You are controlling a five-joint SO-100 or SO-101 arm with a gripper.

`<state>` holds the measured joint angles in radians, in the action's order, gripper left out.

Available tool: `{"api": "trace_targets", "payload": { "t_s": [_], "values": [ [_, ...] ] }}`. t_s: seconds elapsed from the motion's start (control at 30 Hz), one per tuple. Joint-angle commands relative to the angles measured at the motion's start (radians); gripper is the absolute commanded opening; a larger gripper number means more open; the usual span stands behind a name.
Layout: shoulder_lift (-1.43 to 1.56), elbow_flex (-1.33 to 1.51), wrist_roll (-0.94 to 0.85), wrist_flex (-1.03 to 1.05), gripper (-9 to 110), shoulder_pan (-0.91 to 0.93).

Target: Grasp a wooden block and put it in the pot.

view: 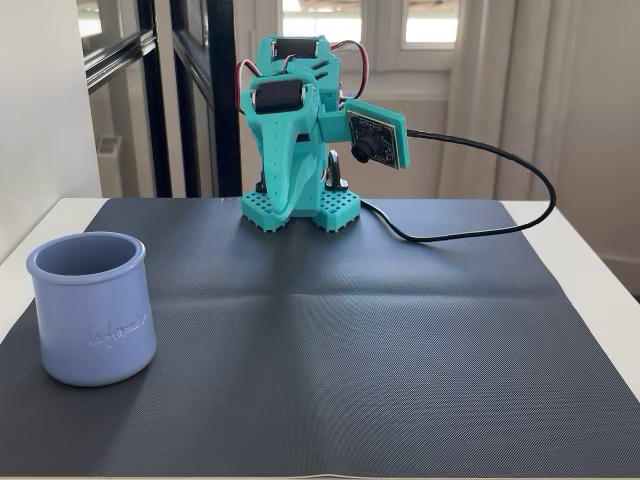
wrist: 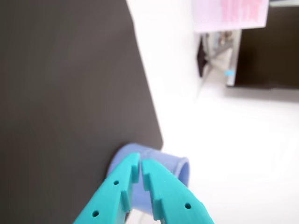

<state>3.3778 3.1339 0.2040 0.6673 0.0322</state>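
Note:
The periwinkle-blue pot (view: 92,310) stands upright at the front left of the dark mat (view: 350,330). In the wrist view the pot (wrist: 174,166) sits at the mat's corner, partly hidden behind my fingertips. My teal gripper (wrist: 140,162) is shut with nothing between its fingers. In the fixed view the arm is folded at the back of the mat, with the gripper (view: 283,207) pointing more forward than down, far from the pot. The wooden block is not in view in either frame. The inside of the pot can be partly seen.
A black cable (view: 480,225) runs from the wrist camera (view: 375,140) across the mat's back right. The white table (view: 600,260) borders the mat. A window and dark door frames stand behind the arm.

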Motion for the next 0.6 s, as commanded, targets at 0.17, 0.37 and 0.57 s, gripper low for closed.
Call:
{"api": "trace_targets", "payload": {
  "t_s": [0.17, 0.37, 0.57],
  "values": [
    [0.021, 0.008, -0.132, 0.094, 0, -0.003],
    [0.021, 0.008, -0.127, 0.21, 0, -0.006],
    [0.02, 0.009, -0.135, 0.219, 0, -0.011]
  ]
}}
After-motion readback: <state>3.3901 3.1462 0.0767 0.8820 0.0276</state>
